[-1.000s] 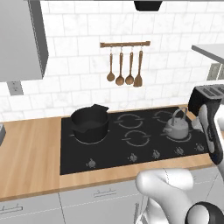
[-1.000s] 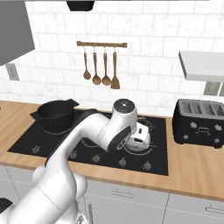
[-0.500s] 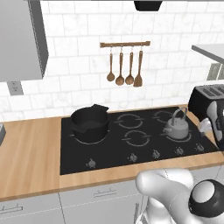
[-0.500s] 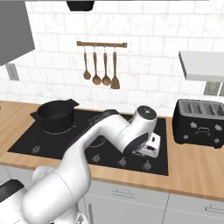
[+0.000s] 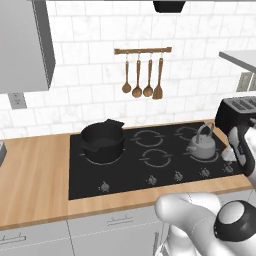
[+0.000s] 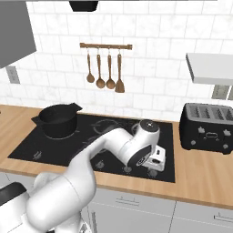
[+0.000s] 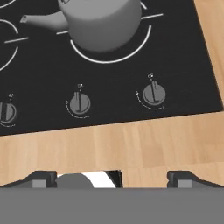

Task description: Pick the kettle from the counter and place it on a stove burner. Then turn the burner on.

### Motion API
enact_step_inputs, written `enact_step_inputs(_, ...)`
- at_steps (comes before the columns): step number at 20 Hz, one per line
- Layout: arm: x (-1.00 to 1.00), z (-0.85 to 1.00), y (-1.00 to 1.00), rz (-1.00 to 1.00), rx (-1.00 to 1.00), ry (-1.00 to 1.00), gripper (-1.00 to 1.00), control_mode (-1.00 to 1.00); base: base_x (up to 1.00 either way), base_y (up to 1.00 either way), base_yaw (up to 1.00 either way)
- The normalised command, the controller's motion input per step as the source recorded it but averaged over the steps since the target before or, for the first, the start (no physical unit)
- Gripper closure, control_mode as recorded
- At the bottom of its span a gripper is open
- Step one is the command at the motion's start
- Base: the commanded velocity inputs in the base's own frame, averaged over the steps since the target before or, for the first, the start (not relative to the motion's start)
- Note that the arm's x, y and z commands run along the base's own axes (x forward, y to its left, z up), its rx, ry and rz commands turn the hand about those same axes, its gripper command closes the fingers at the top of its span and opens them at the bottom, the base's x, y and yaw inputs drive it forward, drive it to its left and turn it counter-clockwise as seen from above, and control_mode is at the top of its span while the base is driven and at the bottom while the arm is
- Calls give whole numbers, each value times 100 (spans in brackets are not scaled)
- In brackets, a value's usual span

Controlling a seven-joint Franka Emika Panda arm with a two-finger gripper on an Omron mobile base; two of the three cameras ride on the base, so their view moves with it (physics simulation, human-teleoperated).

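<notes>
- The gripper (image 7: 112, 177) moved away from the kettle (image 5: 202, 145) toward the front right edge of the stove, over the knobs (image 7: 154, 93).
- The arm swung right, clear of the kettle in the left view.

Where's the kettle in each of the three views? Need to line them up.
Left base view: the kettle sits right of centre, on the front-right stove burner, just left of the toaster.
Right base view: I cannot make it out; the arm stands over that part of the cooktop.
Hand view: top centre, on the burner ring, spout pointing left.
Shared landmark: the row of knobs along the cooktop's front edge.
</notes>
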Motion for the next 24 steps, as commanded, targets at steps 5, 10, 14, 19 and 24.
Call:
enact_step_inputs(5,11,-24,0,0,-3,3,-100,-100,0,0,0)
enact_step_inputs(10,12,-12,-10,0,-3,1,-100,-100,0,0,0)
enact_step_inputs(14,3,-18,-37,0,-3,0,-100,-100,0,0,0)
enact_step_inputs(19,3,-16,-30,0,-2,0,-100,-100,0,0,0)
enact_step_inputs(24,18,-4,0,0,0,0,-100,-100,0,0,0)
